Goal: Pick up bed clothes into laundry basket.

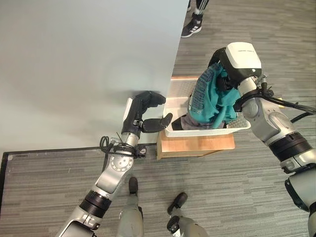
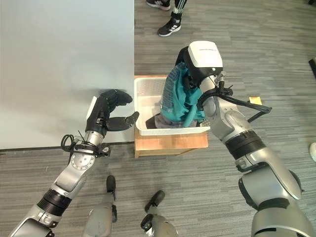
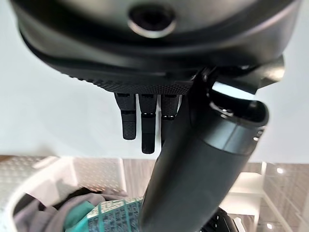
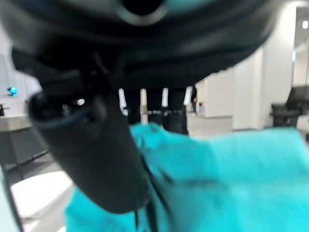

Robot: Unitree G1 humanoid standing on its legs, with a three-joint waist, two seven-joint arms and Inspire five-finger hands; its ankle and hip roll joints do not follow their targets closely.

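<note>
A white laundry basket (image 1: 207, 129) sits on a low wooden stand (image 1: 197, 143) beside a pale wall (image 1: 74, 69). The right hand (image 2: 190, 81) grips a teal garment (image 1: 210, 98), bunched and hanging partly into the basket over darker clothes (image 1: 190, 122). The left hand (image 1: 143, 116) hovers at the basket's wall-side rim, open, holding nothing. Risk (a judgement): released too high, the cloth may drape over the rim and slide out.
</note>
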